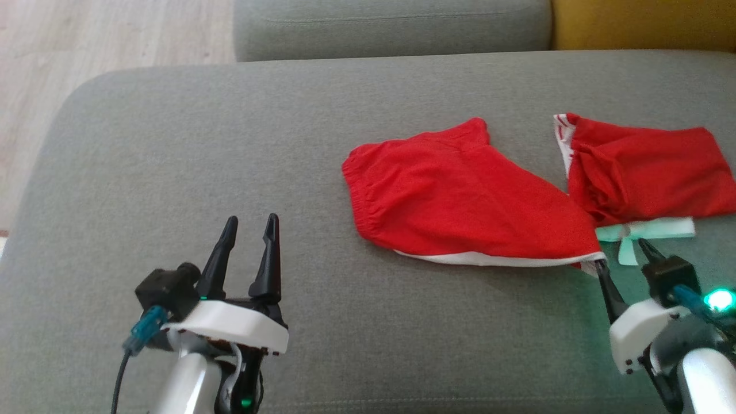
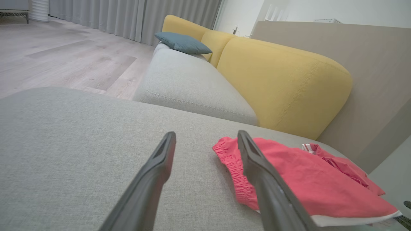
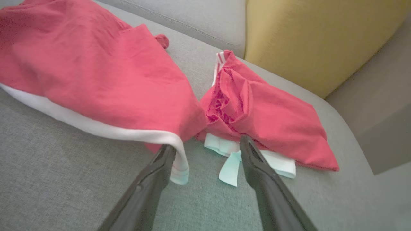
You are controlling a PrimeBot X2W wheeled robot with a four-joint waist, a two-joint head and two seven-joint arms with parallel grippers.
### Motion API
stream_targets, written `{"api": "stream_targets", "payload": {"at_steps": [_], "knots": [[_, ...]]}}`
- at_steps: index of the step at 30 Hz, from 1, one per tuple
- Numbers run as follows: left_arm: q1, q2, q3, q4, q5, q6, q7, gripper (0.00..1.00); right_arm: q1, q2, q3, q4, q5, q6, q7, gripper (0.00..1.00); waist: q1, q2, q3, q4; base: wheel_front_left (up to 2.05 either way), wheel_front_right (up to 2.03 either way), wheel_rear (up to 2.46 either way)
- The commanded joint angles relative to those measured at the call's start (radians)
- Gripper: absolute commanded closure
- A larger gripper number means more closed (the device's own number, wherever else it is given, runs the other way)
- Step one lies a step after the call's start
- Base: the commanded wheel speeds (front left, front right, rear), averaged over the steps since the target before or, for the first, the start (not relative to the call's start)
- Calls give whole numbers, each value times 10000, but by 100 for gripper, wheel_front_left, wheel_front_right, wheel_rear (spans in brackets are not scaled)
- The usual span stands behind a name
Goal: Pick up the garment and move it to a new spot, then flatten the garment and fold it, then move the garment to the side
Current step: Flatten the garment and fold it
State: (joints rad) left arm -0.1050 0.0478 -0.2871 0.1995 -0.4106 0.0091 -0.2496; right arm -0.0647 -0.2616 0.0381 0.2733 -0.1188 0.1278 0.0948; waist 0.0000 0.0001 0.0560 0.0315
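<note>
Garment (image 1: 460, 190): red shorts with a white hem (image 1: 489, 260), lying on the grey cushion (image 1: 172, 172), in the head view at about 3 o'clock from the cushion's middle. It lies fairly flat, its elastic edge toward 9 o'clock. The red bundle toward 2 o'clock is a separate, folded garment, with a pale band (image 1: 638, 230) showing from under it at 5 o'clock. Right gripper (image 1: 621, 253): fingers apart, nothing clamped. Its wrist view shows the hem corner just beside one finger, with bare cushion and the pale band between the two. You have it low at the garment's 5 o'clock corner, probably because that hem corner is the natural handle for tugging the cloth flat. Left gripper (image 1: 251, 218): fingers apart, empty, over bare cushion well apart from the cloth, at 7 o'clock in the head view. From there it points toward the elastic edge, so it is placed to take the opposite end. Judgement: the garment looks set down at its spot but not flattened. It needs spreading before any fold. Risk: a single-corner pull may drag the whole garment along the cushion. Pin or grip the 9 o'clock end too.
</note>
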Motion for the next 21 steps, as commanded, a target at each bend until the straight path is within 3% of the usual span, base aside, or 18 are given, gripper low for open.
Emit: {"api": "stream_targets", "payload": {"at_steps": [1, 7, 11, 21], "knots": [[-369, 24, 269, -276, 36, -6, -122, 0, 88, 134, -209, -492, -13, 29, -21, 0, 0, -1, -26, -118, 0, 0, 0], [-368, 24, 286, -299, 78, -20, -122, 0, 462, 1470, -1546, -1287, 244, 29, -478, 0, 0, -1, -86, -437, 0, 0, 0], [-365, 24, 258, -318, 108, -53, -122, 0, 497, 1885, -1807, -1675, 602, 29, -909, 0, 0, -1, -88, -578, 0, 0, 0], [-440, 24, 112, -370, 58, -196, -122, 0, 406, 2110, -1612, -1788, 2442, 29, -2425, 0, 0, -1, 118, -743, 0, 0, 0]]}}
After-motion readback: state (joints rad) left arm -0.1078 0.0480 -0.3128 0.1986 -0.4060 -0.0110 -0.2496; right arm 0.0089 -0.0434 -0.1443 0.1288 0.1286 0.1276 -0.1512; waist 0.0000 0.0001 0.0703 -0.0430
